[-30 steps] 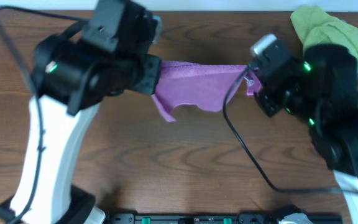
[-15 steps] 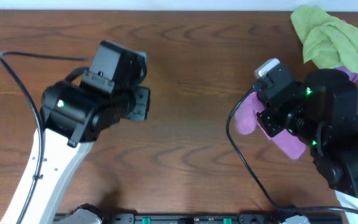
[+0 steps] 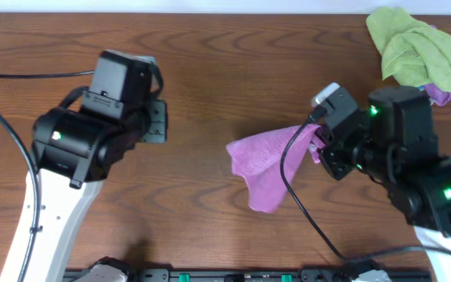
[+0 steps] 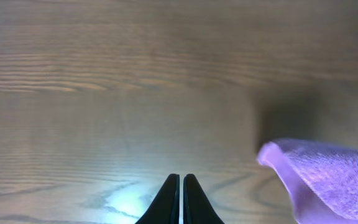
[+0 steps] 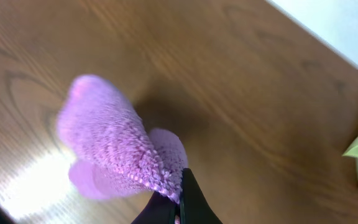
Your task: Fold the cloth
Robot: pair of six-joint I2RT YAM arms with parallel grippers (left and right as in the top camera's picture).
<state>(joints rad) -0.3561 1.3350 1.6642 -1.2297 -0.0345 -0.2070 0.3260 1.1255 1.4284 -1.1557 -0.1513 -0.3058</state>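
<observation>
At the near side of the desk (image 3: 210, 63), right of its middle, we see the cloth (image 3: 266, 163), purple and bunched, trailing from the right arm (image 3: 402, 157). Its long axis runs on a slant. It starts at a narrow tip that points toward the desk's near edge and climbs up and rightward to the corner pinched at the arm. A second, rounder lobe points left, toward the left arm (image 3: 77, 149). We cannot tell whether the tip touches the wood. A black cable (image 3: 284, 157) loops across the cloth's right half.

At the end opposite the tip, the right jaws are closed on a fold of the cloth (image 5: 114, 149), which drapes away from them in the right wrist view, its nap plain to see.

Well apart to the left, the left jaws are pressed together with nothing between them, above bare wood. In the left wrist view one edge of the cloth (image 4: 334, 180) shows at lower right.

Farthest from us, at the desk's far right corner, a lime-green cloth (image 3: 413, 43) lies crumpled. A sliver of purple fabric (image 3: 439, 95) shows at its near edge, beside the right arm.
</observation>
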